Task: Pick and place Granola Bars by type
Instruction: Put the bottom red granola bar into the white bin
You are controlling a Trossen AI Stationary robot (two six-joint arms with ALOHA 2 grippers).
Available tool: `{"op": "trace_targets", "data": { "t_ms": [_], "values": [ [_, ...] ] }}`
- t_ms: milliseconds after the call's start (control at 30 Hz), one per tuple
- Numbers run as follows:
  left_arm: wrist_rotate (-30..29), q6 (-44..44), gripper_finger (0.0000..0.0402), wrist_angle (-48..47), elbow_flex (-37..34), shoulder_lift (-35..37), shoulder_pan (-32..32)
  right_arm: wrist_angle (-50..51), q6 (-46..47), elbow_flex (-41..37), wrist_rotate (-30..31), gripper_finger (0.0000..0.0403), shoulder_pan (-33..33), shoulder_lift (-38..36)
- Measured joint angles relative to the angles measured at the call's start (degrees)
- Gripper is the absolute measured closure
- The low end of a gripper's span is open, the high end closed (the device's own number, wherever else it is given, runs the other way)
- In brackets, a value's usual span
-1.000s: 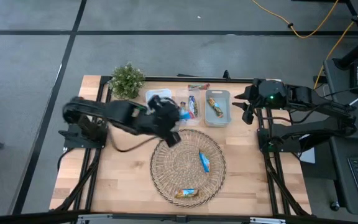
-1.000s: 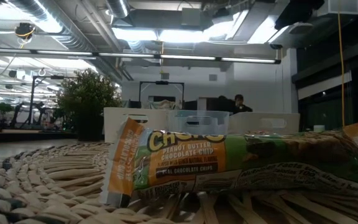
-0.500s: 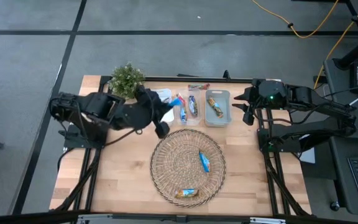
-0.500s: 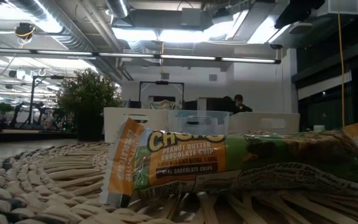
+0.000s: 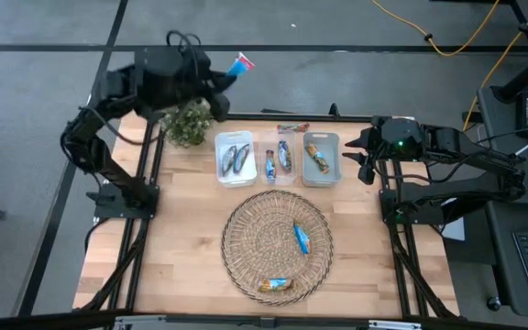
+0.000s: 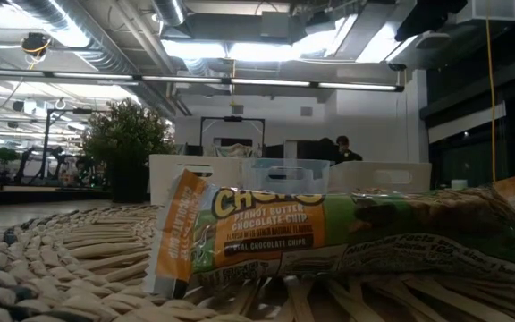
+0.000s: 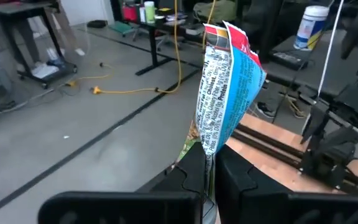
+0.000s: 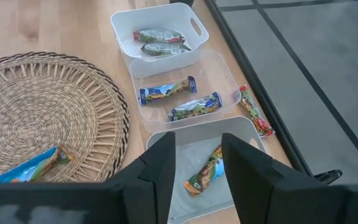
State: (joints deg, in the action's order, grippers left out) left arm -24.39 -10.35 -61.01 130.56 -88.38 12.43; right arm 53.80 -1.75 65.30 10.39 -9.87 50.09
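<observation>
Closest to me, at the front of the round wicker tray (image 5: 246, 261), lies a green and orange granola bar (image 5: 274, 285), flat on the weave; from table height its wrapper (image 6: 347, 234) fills the view. A little farther in, right of the tray's middle, lies a blue-wrapped bar (image 5: 301, 237), apart from the first.

Behind the tray stand three plastic bins in a row. The left bin (image 5: 234, 159) holds two dark-wrapped bars side by side (image 8: 157, 41). The middle, clear bin (image 5: 279, 158) holds two blue bars (image 8: 182, 98). The right bin (image 5: 321, 159) holds one orange-brown bar (image 5: 317, 158) lying on a slant. Just behind the bins, a red-and-green bar (image 5: 292, 127) lies on the bare table (image 5: 181, 247), outside every bin.

At the right edge of the table the right gripper (image 5: 365, 154) waits beside the right bin, its fingers (image 8: 157, 171) spread partway with nothing between them.

Farthest back, past the table's rear left corner and the small potted plant (image 5: 189, 120), the left arm is lifted high over the floor. The left gripper (image 7: 207, 174) is pressed together on the lower end of a blue bar (image 7: 226, 84), which stands up from the fingers with its crimped red-edged end uppermost; from above it shows as a blue and red tip (image 5: 239, 65) well behind the bins.
</observation>
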Motion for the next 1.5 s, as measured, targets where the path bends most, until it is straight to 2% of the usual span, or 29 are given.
{"op": "trace_targets", "data": {
  "t_ms": [133,300,500,633,867,1167,1433,1500],
  "values": [
    [6.39,-0.68,0.0395,-2.89,-0.13,-0.26,4.86,0.01,0.03,0.0,0.0,0.027,0.0,0.0],
    [9.12,-4.0,0.0394,-8.77,-5.04,-0.53,10.09,0.0,0.05,0.0,0.02,0.027,0.0,0.0],
    [15.12,-8.92,0.0394,-8.98,-22.46,-0.61,11.25,-0.17,0.01,0.0,0.04,0.027,0.0,0.02],
    [17.92,-11.53,0.0394,-1.32,-36.02,-0.7,10.23,-0.17,0.25,0.0,0.04,0.027,0.0,0.02],
    [19.98,-16.28,0.0394,8.78,-49.53,-0.7,8.83,-0.03,0.23,0.0,0.04,0.027,0.0,0.02],
    [19.33,-19.99,0.0378,9.91,-52.94,-0.7,8.63,0.03,0.2,0.0,0.04,0.027,0.0,0.02],
    [19.74,-20.23,0.0294,9.87,-52.94,-0.68,8.61,0.12,0.19,0.0,0.02,0.027,0.0,0.02],
    [21.47,-20.41,0.0271,9.55,-52.2,-0.68,8.61,0.34,0.18,0.0,0.02,0.027,0.0,0.02]
  ]
}}
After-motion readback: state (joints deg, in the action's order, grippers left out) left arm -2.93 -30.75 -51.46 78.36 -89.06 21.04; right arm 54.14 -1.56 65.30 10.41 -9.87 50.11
